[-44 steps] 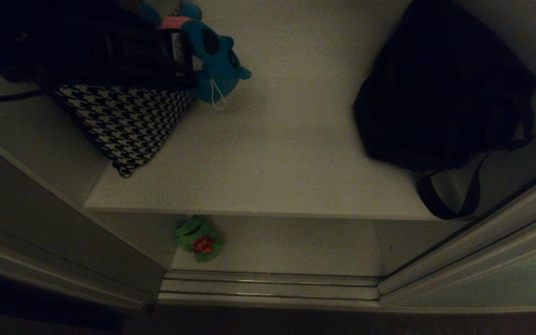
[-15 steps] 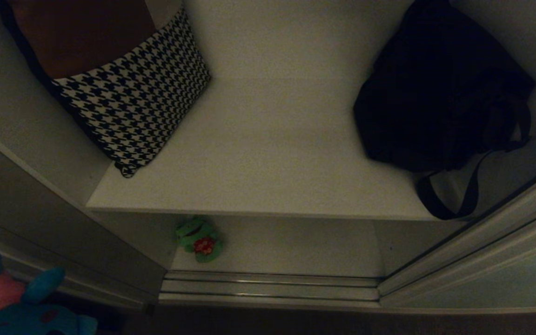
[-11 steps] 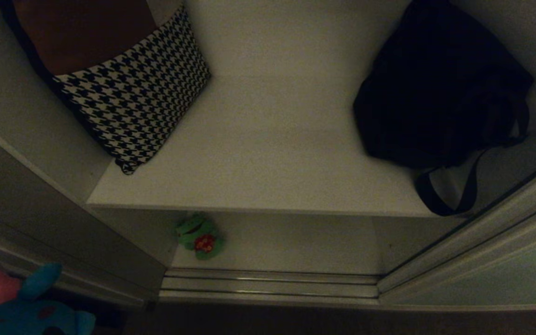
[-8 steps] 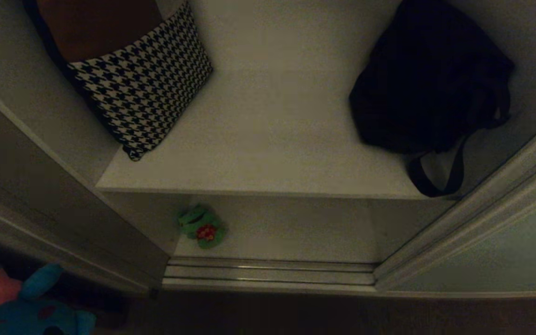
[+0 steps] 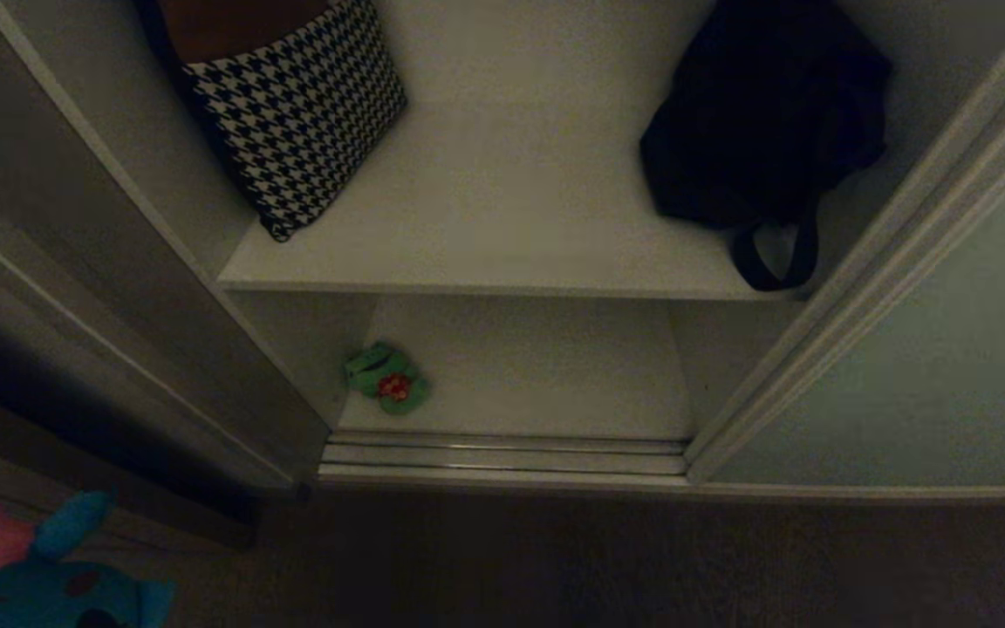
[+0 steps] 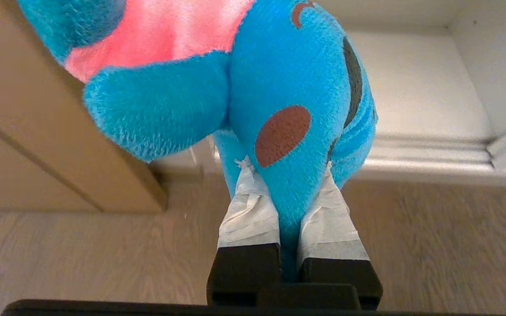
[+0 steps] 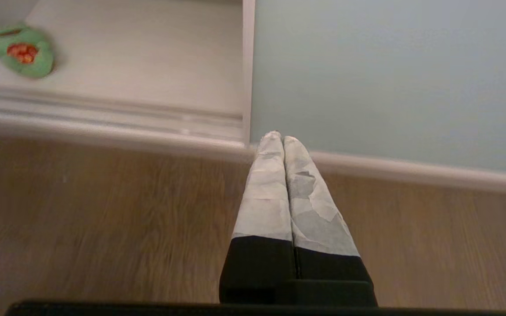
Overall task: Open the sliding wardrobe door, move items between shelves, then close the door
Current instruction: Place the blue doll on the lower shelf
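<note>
Low at the near left, the left gripper (image 6: pixel 284 175) pinches the blue plush toy (image 6: pixel 253 79); the right gripper (image 7: pixel 283 139) hangs closed and empty; the green plush toy (image 5: pixel 386 380) lies on the lower shelf (image 5: pixel 555 366).

right gripper (image 7: pixel 283 138) hanging over the wood floor (image 7: pixel 103 219), taped fingers (image 7: pixel 266 193) pressed tight together, nothing btwn them. tips sit right at the base of the sliding wardrobe door (image 7: pixel 389 74), by its off-white frame edge (image 7: pixel 247 66). green plush toy (image 7: pixel 21 51) w/ red spot lies on the bottom shelf (image 7: pixel 147 61), well apart from the gripper, behind the door track (image 7: pixel 103 118).
</note>
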Available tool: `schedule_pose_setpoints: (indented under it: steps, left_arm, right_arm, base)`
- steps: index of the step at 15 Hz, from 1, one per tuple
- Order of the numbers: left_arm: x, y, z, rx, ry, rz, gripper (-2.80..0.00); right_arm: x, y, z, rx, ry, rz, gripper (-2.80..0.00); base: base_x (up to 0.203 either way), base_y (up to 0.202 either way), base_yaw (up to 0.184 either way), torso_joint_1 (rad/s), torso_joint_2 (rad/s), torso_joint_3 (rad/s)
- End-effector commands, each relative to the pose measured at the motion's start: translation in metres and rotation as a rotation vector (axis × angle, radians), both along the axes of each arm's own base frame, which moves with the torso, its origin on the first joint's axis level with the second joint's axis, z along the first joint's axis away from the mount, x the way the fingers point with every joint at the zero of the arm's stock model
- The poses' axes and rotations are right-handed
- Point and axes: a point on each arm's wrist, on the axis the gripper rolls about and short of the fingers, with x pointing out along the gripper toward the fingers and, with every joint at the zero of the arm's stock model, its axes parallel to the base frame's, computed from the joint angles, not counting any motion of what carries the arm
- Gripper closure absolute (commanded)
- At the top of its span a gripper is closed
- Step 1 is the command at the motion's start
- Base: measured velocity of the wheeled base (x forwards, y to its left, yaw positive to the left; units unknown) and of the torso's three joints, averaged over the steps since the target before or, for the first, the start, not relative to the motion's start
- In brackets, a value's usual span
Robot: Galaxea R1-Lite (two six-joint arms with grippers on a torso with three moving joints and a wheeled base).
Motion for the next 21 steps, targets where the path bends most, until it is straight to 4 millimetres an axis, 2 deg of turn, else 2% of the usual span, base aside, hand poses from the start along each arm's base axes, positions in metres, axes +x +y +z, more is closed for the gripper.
schedule_pose_setpoints:
  steps: [1,4,9,21]
  left_arm:
    - [0.0005,0.0000,0.0002,0.001,0.005,0.001,0.00]
    - [0.0015,0.0001,-0.0007,-0.009,-0.008,0.005,0.00]
    - [0.0018,0.0004,-0.0013,-0.020,-0.008,0.018,0.00]
    - [0.0017,0.0006,-0.0017,-0.037,-0.005,0.022,0.00]
  right_arm:
    - [0.0000,0.0000,0.0000,-0.001,0.000,0.001,0.00]
    - [0.0000,0.0000,0.0000,-0.001,0.000,0.001,0.00]
    - [0.0000,0.0000,0.0000,-0.001,0.000,0.001,0.00]
    - [0.0000,0.0000,0.0000,0.000,0.000,0.001,0.00]
  base:
    - [-0.195,0.000,0.000,0.001,0.00,0.001]
    - [-0.158,0.000,0.000,0.005,0.00,0.001]
    - [0.000,0.000,0.000,0.000,0.00,-0.015]
    - [0.000,0.000,0.000,0.001,0.00,-0.186]
